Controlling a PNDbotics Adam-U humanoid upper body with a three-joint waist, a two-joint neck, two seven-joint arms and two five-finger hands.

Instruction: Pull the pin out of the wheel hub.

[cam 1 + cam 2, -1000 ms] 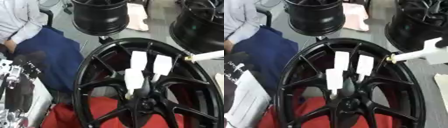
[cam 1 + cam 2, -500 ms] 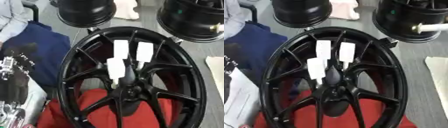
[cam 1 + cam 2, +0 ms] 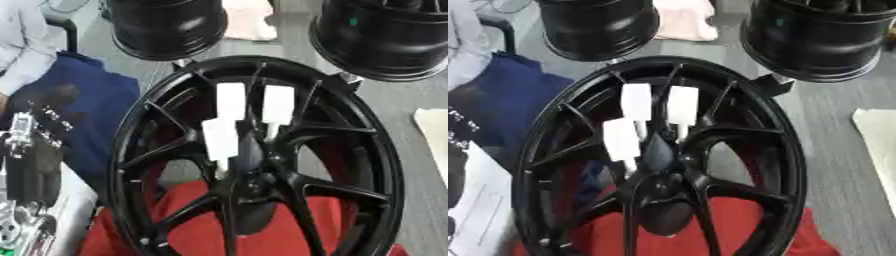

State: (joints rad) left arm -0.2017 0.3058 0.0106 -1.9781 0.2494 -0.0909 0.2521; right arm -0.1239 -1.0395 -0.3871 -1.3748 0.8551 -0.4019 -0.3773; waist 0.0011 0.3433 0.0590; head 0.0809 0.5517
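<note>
A large black wheel hub [image 3: 387,170] with thin spokes lies flat in the middle, over a red cloth [image 3: 737,222]. Three white pins stand near its centre: two side by side, the pin on the left [image 3: 231,101] and the pin on the right [image 3: 278,104], and a third pin [image 3: 220,140] lower and further left. No hand touches them. A black and silver part of my left arm or hand [image 3: 31,160] shows at the left edge, apart from the hub. My right hand is out of view.
Two more black wheels stand behind, one at the back left [image 3: 171,27] and one at the back right [image 3: 385,40]. A dark blue cloth [image 3: 83,115] lies left of the hub, a white sheet [image 3: 483,210] at the lower left, a pale cloth [image 3: 435,135] at the right edge.
The whole picture has shifted, so the camera moved. A white rod-like thing at the right edge, near the hub's rim a second ago, has left the view. All three pins stay in place.
</note>
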